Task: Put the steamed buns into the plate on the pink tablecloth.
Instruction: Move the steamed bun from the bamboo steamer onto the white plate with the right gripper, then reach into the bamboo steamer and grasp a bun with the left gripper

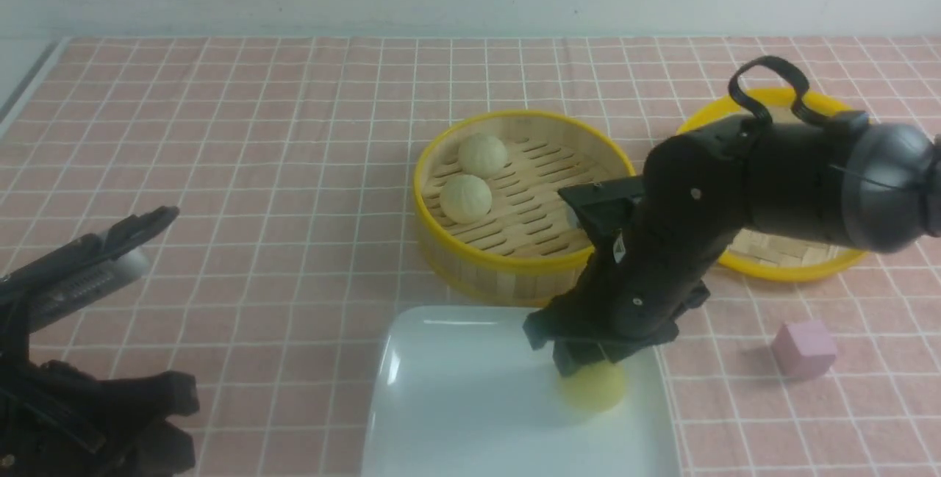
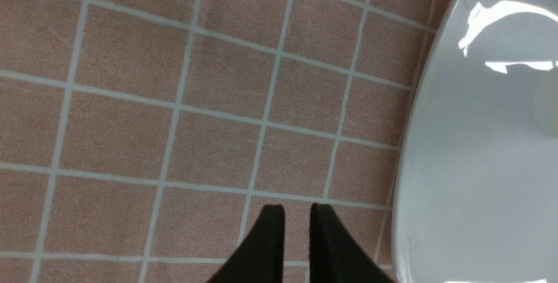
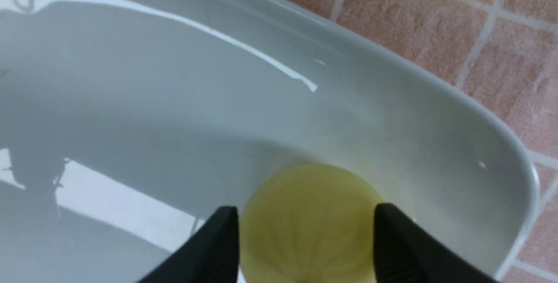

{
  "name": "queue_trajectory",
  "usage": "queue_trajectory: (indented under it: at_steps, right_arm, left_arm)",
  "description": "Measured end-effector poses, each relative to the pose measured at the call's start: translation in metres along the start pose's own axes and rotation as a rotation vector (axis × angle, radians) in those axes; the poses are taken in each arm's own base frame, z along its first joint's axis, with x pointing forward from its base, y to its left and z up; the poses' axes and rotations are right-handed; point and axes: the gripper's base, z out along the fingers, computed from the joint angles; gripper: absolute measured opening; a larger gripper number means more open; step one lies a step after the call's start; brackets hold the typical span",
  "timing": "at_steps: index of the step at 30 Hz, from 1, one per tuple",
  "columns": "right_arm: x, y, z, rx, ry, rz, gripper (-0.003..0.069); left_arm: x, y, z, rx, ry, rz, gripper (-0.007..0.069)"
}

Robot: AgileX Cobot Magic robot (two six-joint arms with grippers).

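A yellow-green steamed bun (image 1: 597,387) (image 3: 309,222) lies in the far right part of the white square plate (image 1: 456,403) (image 3: 174,100). My right gripper (image 1: 588,367) (image 3: 306,209) hangs just above it, open, one finger on each side of the bun. Two cream steamed buns (image 1: 483,154) (image 1: 465,198) sit in the bamboo steamer basket (image 1: 514,271) behind the plate. My left gripper (image 1: 158,221) (image 2: 297,206) hovers over the pink tablecloth (image 1: 257,131) left of the plate (image 2: 471,187). Its fingers are a narrow gap apart, with nothing between them.
The round yellow-rimmed lid (image 1: 786,260) lies right of the basket, partly hidden by my right arm. A small pink cube (image 1: 803,348) rests on the cloth right of the plate. The cloth's left edge runs along the far left.
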Motion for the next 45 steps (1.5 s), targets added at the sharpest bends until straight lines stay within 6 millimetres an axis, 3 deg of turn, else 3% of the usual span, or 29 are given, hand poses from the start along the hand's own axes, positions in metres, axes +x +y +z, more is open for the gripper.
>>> queue_trajectory:
  at_steps: [3,4,6,9,11,12,13,14,15,17,18,22,26,29,31,37,45]
  right_arm:
    - [-0.004,-0.001,-0.027,0.018,-0.003,-0.064,0.0422]
    - [-0.005,-0.004,-0.06,0.043,-0.024,-0.099,0.0391]
    - [0.0,-0.009,-0.088,0.082,-0.033,-0.118,0.0328]
    - [0.027,-0.023,-0.15,0.167,-0.093,-0.135,0.0151]
    - [0.045,-0.03,-0.17,0.191,-0.134,-0.124,0.0057]
    - [0.047,-0.03,-0.172,0.192,-0.137,-0.125,0.005]
    - [0.072,-0.034,-0.183,0.194,-0.158,-0.113,0.0011]
    - [0.088,-0.036,-0.185,0.192,-0.157,-0.108,0.0]
    - [0.091,-0.037,-0.185,0.192,-0.155,-0.108,-0.0003]
    - [0.125,-0.043,-0.181,0.18,-0.185,-0.108,-0.0013]
    - [0.129,-0.043,-0.182,0.177,-0.198,-0.108,-0.0014]
    - [0.164,-0.052,-0.162,0.163,-0.276,-0.119,-0.0015]
    - [0.176,-0.056,-0.151,0.162,-0.277,-0.12,-0.0012]
    - [0.178,-0.057,-0.147,0.163,-0.267,-0.12,-0.001]
    - [0.177,-0.057,-0.147,0.16,-0.282,-0.121,-0.0007]
    - [0.174,-0.056,-0.148,0.154,-0.322,-0.125,0.0001]
    - [0.173,-0.056,-0.148,0.152,-0.33,-0.126,0.0009]
  left_arm:
    - [0.0,0.0,0.0,0.002,-0.004,-0.002,0.0122]
    - [-0.001,0.0,0.0,0.003,-0.014,-0.002,0.0124]
    - [-0.002,-0.001,0.0,0.007,-0.019,-0.007,0.0124]
    - [-0.003,-0.004,0.004,0.037,0.007,-0.012,0.0104]
    - [-0.005,-0.007,0.006,0.059,0.066,0.013,0.007]
    - [-0.004,-0.007,0.006,0.061,0.075,0.015,0.0064]
    - [-0.009,-0.013,0.008,0.098,0.126,0.042,0.0025]
    - [-0.013,-0.019,0.01,0.126,0.149,0.067,0.0012]
    - [-0.014,-0.02,0.012,0.135,0.158,0.076,0.0008]
    - [-0.03,-0.043,0.019,0.202,0.179,0.167,-0.0001]
    - [-0.033,-0.046,0.018,0.208,0.17,0.178,-0.0001]
    - [-0.063,-0.107,0.039,0.26,0.145,0.368,0.0]
    - [-0.095,-0.155,0.061,0.232,0.086,0.445,0.0044]
    - [-0.113,-0.177,0.076,0.191,0.06,0.458,0.0095]
    - [-0.134,-0.196,0.096,0.132,0.018,0.479,0.0168]
    - [-0.162,-0.222,0.136,0.042,-0.051,0.547,0.0288]
    - [-0.17,-0.22,0.188,0.008,-0.069,0.563,0.0286]
